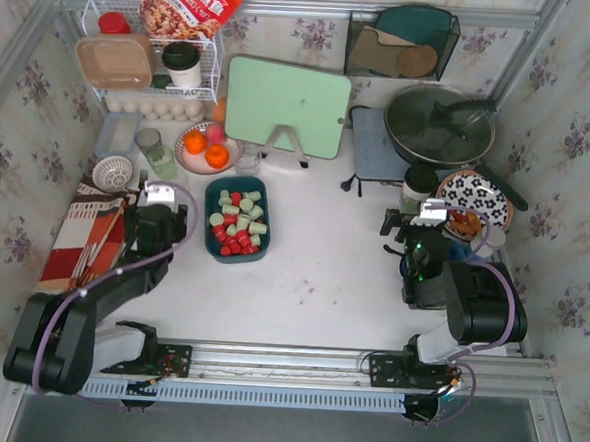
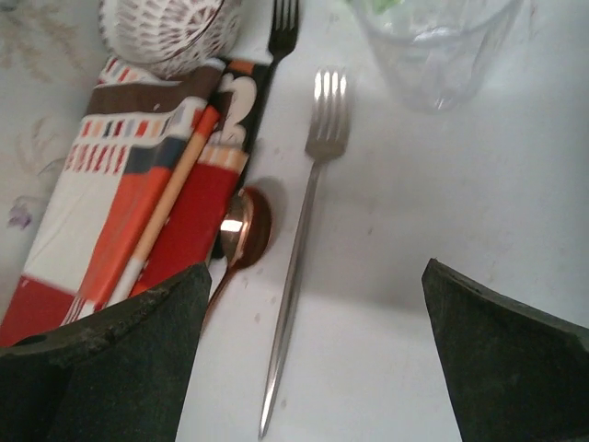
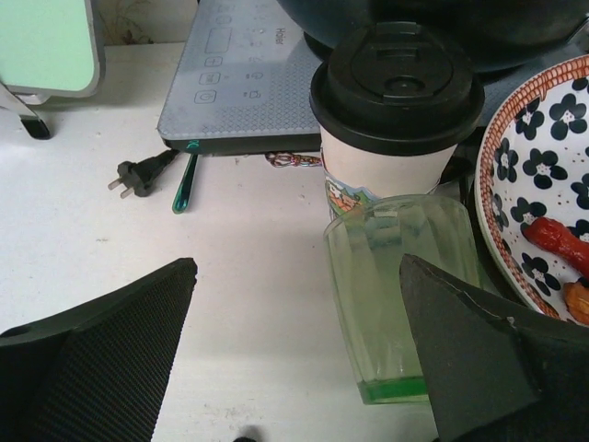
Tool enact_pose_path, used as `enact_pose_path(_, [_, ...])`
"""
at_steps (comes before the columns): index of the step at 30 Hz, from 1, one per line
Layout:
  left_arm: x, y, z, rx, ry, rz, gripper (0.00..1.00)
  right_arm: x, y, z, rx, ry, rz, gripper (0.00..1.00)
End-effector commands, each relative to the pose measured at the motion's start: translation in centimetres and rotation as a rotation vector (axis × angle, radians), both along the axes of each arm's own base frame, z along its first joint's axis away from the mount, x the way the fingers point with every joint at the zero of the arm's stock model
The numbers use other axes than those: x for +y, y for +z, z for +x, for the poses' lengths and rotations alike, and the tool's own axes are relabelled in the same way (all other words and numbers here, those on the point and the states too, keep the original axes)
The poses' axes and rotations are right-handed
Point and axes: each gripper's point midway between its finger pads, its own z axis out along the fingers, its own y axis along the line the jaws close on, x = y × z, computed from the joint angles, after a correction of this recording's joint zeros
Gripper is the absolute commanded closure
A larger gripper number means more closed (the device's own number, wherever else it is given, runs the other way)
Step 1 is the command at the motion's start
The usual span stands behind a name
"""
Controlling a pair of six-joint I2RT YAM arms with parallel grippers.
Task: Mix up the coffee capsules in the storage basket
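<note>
While both arms crouch low flanking the storage basket, their jaws gape wide, holding nothing.

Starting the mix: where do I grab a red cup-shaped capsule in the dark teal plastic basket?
Across its tapered sides, straight down from above: the red capsules lie packed at the basket's near end, and its walls would block a sideways approach.

arms blk | cables lilac | tool fingers blk, textured | R wrist LED grn
</note>
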Motion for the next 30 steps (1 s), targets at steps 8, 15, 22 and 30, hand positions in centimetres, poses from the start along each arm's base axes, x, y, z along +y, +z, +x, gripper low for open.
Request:
enact_pose_path(8, [-3.1,-2.7,6.2,-0.086,-0.293,-0.245,0.00,0.1,0.1,0.2,-0.004,0.010,-0.009,0.00])
enact_pose_path(15, [-3.0,-2.2,7.4,-0.086,-0.318,-0.307,0.00,0.1,0.1,0.2,-0.004,0.010,-0.010,0.00])
enact_pose_path(22, [-3.1,-2.4,7.0,-0.044,-0.308,-0.297,0.00,0.1,0.1,0.2,-0.004,0.010,-0.010,0.00])
enact_pose_path(30, [-3.1,-2.4,7.0,-0.046,-0.308,-0.296,0.00,0.2,0.1,0.2,-0.004,0.012,-0.010,0.00])
